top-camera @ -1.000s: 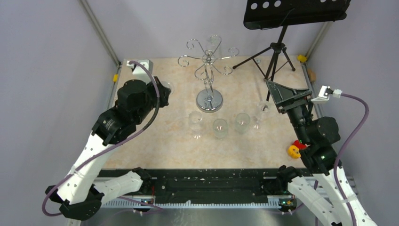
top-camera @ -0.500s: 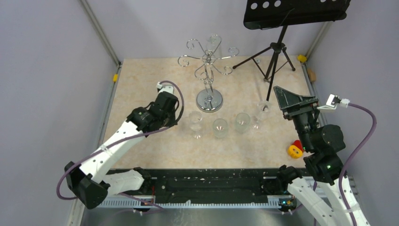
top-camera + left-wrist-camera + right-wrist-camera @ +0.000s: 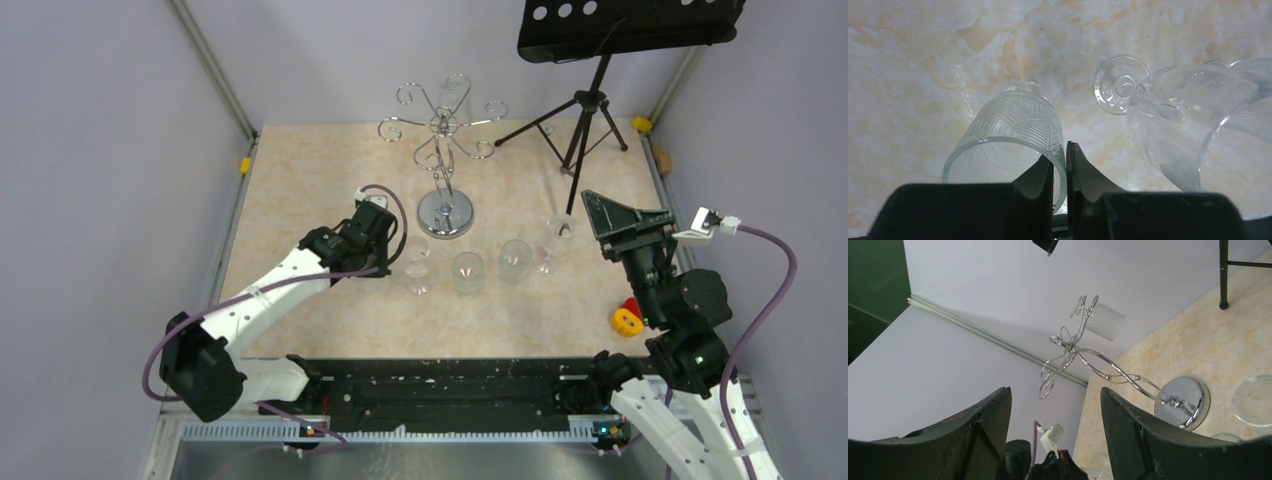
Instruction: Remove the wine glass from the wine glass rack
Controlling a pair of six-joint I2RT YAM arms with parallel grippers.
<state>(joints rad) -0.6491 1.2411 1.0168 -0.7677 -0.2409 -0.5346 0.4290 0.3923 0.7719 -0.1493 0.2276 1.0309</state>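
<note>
The left fingers point(image 3: 1038, 180) are almost together, pinched on the wall of a patterned glass point(image 3: 1008, 130). One finger sits inside the rim and the other outside, with only the thin wall between them. That glass has its open mouth toward the wrist camera and its base toward the counter point(image 3: 913, 60), so its long axis runs roughly upright (whether the base touches the counter I cannot tell). Just beside it a stemmed glass point(image 3: 1193, 120) stands upright on its round foot, apart from the fingers.

The right fingers point(image 3: 983, 435) are spread wide and hold nothing. They are raised over the counter's right side and aimed toward the wine glass rack point(image 3: 1180, 400). The rack stands on its mirrored base in the far half of the counter, stem upright. One wine glass point(image 3: 1105, 322) hangs from a curled arm at the rack's far top, mouth down and foot caught in the wire. Its long axis runs parallel to the stem. Nearer than the rack, a tumbler point(image 3: 467, 270) and a second tumbler point(image 3: 515, 258) stand side by side. A black music stand point(image 3: 590, 110) occupies the far right corner.
</note>
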